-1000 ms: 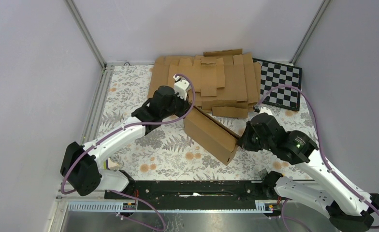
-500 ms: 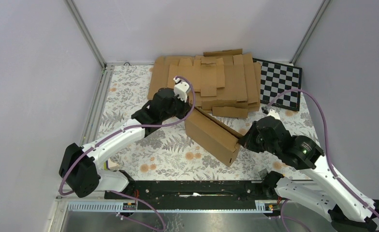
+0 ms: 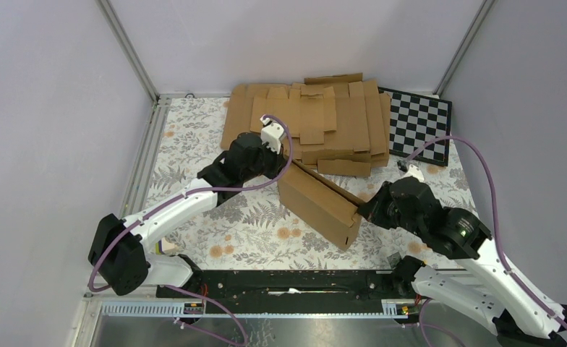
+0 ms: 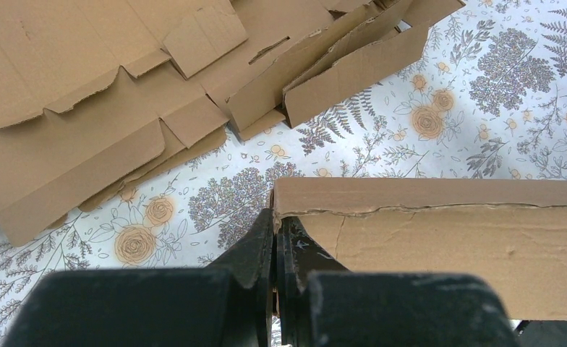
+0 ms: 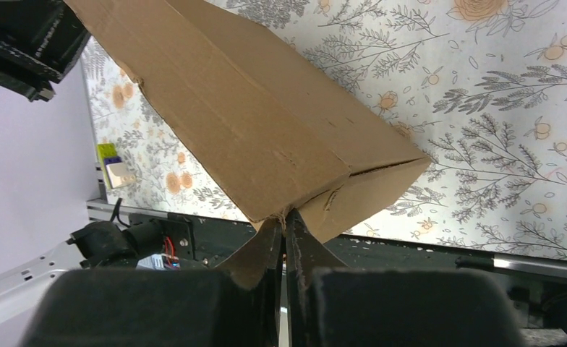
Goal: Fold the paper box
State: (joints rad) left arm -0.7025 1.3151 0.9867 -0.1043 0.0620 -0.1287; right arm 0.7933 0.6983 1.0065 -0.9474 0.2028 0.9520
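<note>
Since a second ago the right arm has turned its gripper a little, and the paper box (image 3: 317,204) has stayed almost where it was

Partly folded into a long shallow shape, the box lies diagonally mid-table on the floral cover (image 3: 252,224), running from far left to near right. The left gripper (image 4: 275,217) has its jaws pressed together on the box's far-left end, pinching the thin cardboard edge at that corner. The right gripper (image 5: 284,220) does the same at the near-right end, its fingertips nipping the cardboard where two panels meet at the corner.

The box's far end sits just beside the near edge of the pile of flat cardboard blanks (image 3: 317,126), so there is little room on that side. Left of the box the floral cover lies bare out to the left arm, and a bare strip runs between the box and the rail. The checkerboard (image 3: 419,126) lies at the far right, well apart from the box
</note>
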